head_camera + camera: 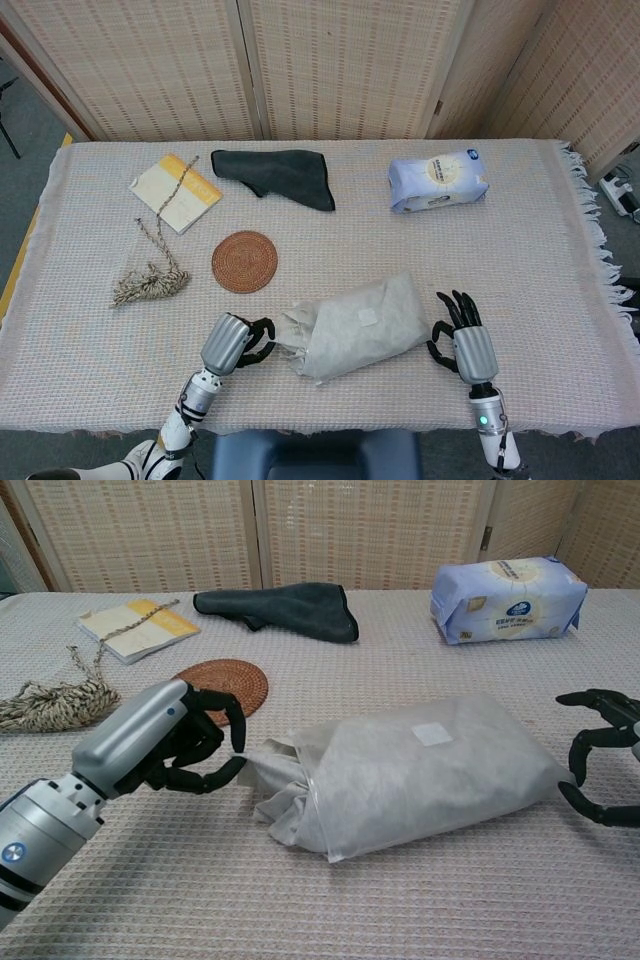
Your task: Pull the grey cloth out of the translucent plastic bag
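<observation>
The translucent plastic bag (362,326) (430,770) lies on its side near the table's front, mouth facing left. Pale grey cloth (292,331) (272,785) bulges out of that mouth. My left hand (233,343) (160,742) pinches the protruding cloth corner between thumb and a finger. My right hand (460,340) (605,760) hovers at the bag's closed right end, fingers spread and curled, holding nothing; the bag's right corner is between its thumb and finger.
A round woven coaster (244,261) sits just behind my left hand. Further back are a dark grey cloth (277,175), a yellow booklet (174,192) with a tasselled rope (150,280), and a tissue pack (437,181). Folding screens stand behind the table.
</observation>
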Robot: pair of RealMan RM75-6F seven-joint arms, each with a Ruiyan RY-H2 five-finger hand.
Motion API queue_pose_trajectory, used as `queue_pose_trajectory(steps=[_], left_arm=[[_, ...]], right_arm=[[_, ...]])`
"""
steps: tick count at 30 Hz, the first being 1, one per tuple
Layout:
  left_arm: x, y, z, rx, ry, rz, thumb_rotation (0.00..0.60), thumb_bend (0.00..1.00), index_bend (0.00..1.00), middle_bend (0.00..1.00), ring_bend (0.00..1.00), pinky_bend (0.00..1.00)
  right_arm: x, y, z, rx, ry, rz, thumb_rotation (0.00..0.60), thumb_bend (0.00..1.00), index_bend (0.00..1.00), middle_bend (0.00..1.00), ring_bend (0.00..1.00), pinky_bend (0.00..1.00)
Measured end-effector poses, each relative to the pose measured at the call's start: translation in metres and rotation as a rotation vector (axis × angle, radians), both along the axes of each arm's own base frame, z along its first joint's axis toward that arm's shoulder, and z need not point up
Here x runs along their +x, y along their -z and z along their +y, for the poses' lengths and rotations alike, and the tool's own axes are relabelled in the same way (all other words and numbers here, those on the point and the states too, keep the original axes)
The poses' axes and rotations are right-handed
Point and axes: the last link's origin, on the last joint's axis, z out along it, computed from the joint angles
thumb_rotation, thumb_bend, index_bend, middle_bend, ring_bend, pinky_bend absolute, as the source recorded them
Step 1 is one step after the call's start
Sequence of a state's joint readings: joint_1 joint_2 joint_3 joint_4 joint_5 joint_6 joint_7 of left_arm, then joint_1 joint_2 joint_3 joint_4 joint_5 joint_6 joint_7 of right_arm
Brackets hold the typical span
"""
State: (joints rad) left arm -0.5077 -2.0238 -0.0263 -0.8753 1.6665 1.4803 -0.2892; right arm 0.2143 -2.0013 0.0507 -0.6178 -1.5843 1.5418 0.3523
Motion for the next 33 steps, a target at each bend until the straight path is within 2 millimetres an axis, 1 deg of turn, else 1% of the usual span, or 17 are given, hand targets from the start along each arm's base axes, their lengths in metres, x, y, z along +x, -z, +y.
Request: queue_pose_trajectory(steps=[2,7,11,16,19,25,28,33], left_arm=[[0.0,-0.001,0.0,0.001,0.002,0.0,0.6,0.56,0.75,1.0,1.0,1.0],[0.0,-0.002,0.001,0.004,0.002,0.002,0.6,0.56,0.75,1.0,1.0,1.0],[-0.004,-0.006,0.005,0.019,-0.006,0.007,0.6,0.57,0.75,1.0,1.0,1.0],[-0.013,-0.016,0.01,0.047,-0.016,0.017,0.6,0.57,0.75,1.0,1.0,1.0],[-0.023,-0.023,0.011,0.063,-0.031,0.033,0.6,0.57,0.75,1.0,1.0,1.0],[-0.046,-0.043,0.014,0.108,-0.063,0.07,0.6,0.57,0.76,1.0,1.0,1.0],[-0.057,-0.058,0.018,0.146,-0.078,0.088,0.6,0.57,0.76,1.0,1.0,1.0],[-0.081,-0.093,0.024,0.225,-0.113,0.127,0.6,0.57,0.76,1.0,1.0,1.0]], right_arm=[[0.0,-0.001,0.0,0.002,-0.001,-0.006,0.6,0.41,0.63,0.11,0.0,0.0],[0.001,-0.002,-0.001,0.004,-0.001,-0.014,0.6,0.43,0.63,0.11,0.0,0.0],[0.0,-0.007,-0.001,-0.004,-0.001,-0.021,0.6,0.45,0.63,0.11,0.0,0.0],[-0.004,-0.021,-0.003,-0.036,-0.003,-0.003,0.6,0.45,0.64,0.11,0.0,0.0],[-0.007,-0.032,-0.006,-0.062,0.001,0.016,0.6,0.45,0.64,0.11,0.0,0.0],[-0.014,-0.055,-0.011,-0.107,0.018,0.055,0.6,0.45,0.64,0.11,0.0,0.0],[-0.016,-0.066,-0.013,-0.128,0.023,0.081,0.6,0.45,0.65,0.11,0.0,0.0],[-0.02,-0.085,-0.016,-0.166,0.028,0.124,0.6,0.45,0.65,0.11,0.0,0.0]])
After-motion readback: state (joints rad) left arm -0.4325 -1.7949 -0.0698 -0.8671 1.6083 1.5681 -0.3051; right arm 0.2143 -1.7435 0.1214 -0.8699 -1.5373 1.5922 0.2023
